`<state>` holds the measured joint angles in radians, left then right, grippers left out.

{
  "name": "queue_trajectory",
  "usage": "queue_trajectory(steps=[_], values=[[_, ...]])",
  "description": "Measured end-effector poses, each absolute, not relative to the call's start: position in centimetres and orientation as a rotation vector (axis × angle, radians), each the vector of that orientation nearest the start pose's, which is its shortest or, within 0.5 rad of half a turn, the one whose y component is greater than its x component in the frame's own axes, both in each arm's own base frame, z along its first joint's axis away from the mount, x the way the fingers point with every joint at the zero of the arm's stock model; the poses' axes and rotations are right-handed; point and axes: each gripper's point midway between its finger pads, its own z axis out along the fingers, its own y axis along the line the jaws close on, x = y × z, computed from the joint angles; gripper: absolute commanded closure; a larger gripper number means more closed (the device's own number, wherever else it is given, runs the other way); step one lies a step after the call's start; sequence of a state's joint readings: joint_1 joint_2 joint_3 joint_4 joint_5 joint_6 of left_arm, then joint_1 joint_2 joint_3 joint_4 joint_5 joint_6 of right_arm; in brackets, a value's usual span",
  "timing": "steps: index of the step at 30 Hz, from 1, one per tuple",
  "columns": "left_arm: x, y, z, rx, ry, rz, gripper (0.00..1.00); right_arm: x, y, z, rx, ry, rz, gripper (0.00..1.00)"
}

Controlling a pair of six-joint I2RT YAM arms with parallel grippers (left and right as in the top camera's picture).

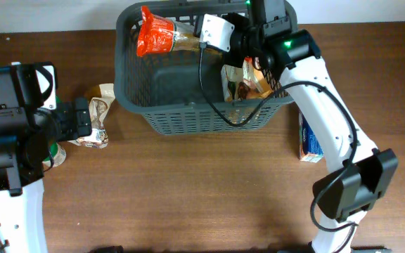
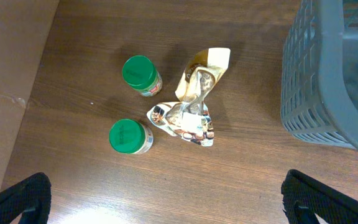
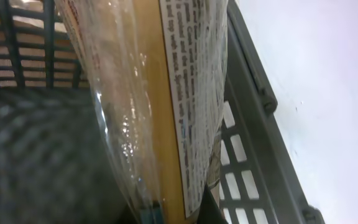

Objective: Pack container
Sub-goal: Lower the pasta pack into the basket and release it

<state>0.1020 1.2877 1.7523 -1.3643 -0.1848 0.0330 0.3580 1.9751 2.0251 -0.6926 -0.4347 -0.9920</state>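
Note:
The dark grey slotted basket (image 1: pixel 209 121) stands at the back middle of the table. My right gripper (image 1: pixel 192 39) reaches into it from the right and is shut on a clear bag with yellow contents and a red-orange end (image 1: pixel 155 36). The bag lies along the basket's far wall. In the right wrist view the bag (image 3: pixel 160 106) fills the frame above my jaws (image 3: pixel 173 214), beside the basket wall (image 3: pixel 247 155). My left gripper (image 1: pixel 83 119) is open and empty, hovering over a crumpled foil packet (image 2: pixel 194 102) left of the basket (image 2: pixel 319 74).
Two green-lidded jars (image 2: pixel 140 73) (image 2: pixel 128 135) stand left of the foil packet. Snack packets (image 1: pixel 248 83) lie in the basket's right end. A blue and white box (image 1: pixel 309 140) lies on the table right of the basket.

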Motion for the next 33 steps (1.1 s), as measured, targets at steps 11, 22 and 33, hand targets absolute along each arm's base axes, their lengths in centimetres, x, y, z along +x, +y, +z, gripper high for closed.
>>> queue_trajectory(steps=[11, 22, 33], values=[[28.5, 6.1, 34.0, -0.165, 2.465, 0.286, 0.01, 52.1, 27.5, 19.1, -1.526, 1.675, 0.241, 0.83], [28.5, 6.1, 34.0, -0.165, 2.466, 0.286, 0.01, 55.8, 26.4, 19.7, -1.211, 1.831, 0.211, 0.49], [28.5, 6.1, 34.0, -0.165, 2.465, 0.287, 0.01, 51.0, 8.6, 39.3, -0.427, 1.973, 0.206, 0.37]])
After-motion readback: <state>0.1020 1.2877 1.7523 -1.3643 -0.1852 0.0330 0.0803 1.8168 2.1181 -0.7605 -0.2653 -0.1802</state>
